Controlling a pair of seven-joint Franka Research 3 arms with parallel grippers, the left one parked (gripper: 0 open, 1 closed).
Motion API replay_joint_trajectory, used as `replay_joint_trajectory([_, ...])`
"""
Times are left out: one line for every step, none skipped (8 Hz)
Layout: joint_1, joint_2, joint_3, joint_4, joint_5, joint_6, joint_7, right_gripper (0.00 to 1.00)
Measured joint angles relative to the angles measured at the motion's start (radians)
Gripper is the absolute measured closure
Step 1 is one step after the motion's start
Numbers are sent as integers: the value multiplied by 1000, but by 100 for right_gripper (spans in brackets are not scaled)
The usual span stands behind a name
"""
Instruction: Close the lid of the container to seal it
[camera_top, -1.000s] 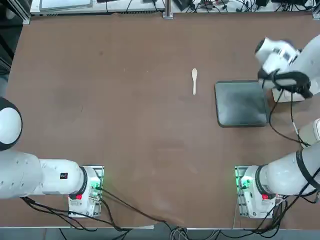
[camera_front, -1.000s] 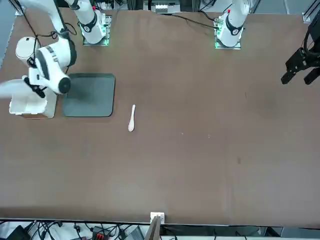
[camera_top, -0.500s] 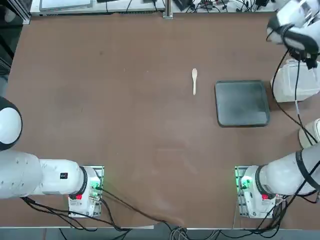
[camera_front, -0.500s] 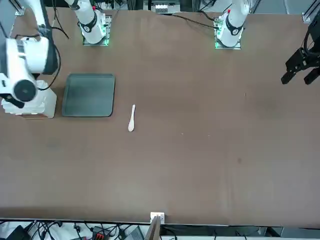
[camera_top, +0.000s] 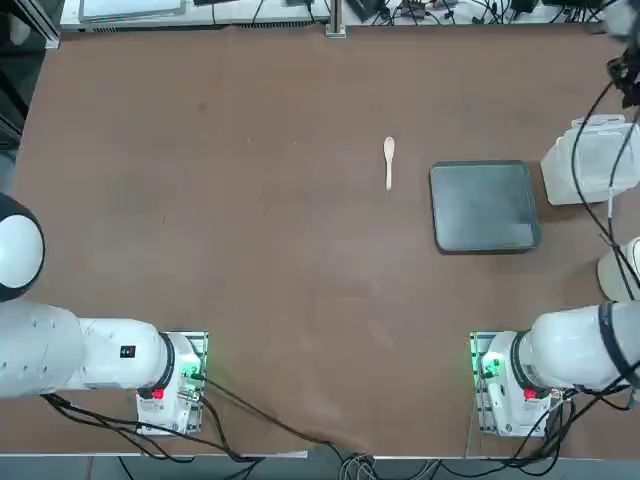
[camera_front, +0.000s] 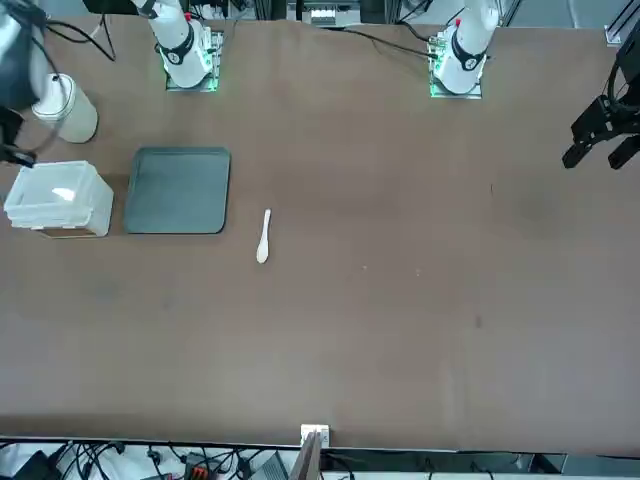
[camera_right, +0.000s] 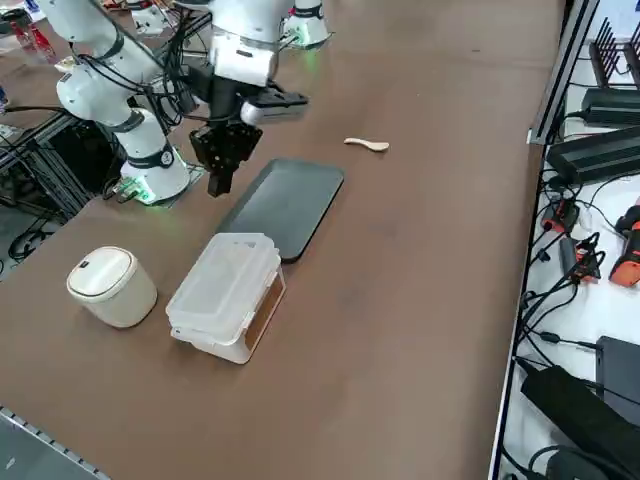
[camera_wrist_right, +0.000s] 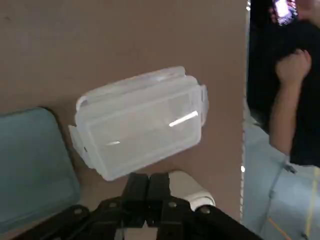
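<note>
Top view: on the bench (camera_top: 300, 300) there are one spoon (camera_top: 389, 162), one dark grey tray (camera_top: 485, 207), one box (camera_top: 590, 165) and one cup (camera_top: 622, 272). That makes two closed-sided containers and one flat tray. The spoon lies apart, left of the tray; the box stands just right of the tray, and the cup is nearer the arm bases. Cables cross over the box and cup.

Front view: the same four things show, one of each. The lid (camera_front: 62, 190) lies over the box's top, and the brown of the bench shows through the box's side. The cup stands near the box, towards the bases.

Right side view: one lid covers the one box, whose contents I cannot make out. The cup has its own round cover (camera_right: 101, 272), which hides its inside. The right pincer (camera_right: 219, 190) is above the bench, nearer the lid than the tray.

Right wrist view: the pincer is clenched, its two fingers together with nothing between them. Two side flaps (camera_wrist_right: 80, 145) jut outward from the lid. Beyond the bench's edge are one person's bare arm (camera_wrist_right: 285, 110) and one phone (camera_wrist_right: 284, 11).
</note>
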Motion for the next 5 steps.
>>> replay_joint_trajectory([-56,-4,-3,-3,101,58,-134,98])
replay_joint_trajectory([-109,4,-5,-9,217,95,-273,98])
replay_joint_trajectory([-157,23,-6,-13,325,109,-399,98])
replay_joint_trajectory([-192,52,-9,-17,387,135,-488,98])
replay_joint_trajectory([-208,84,-10,-19,407,171,-531,98])
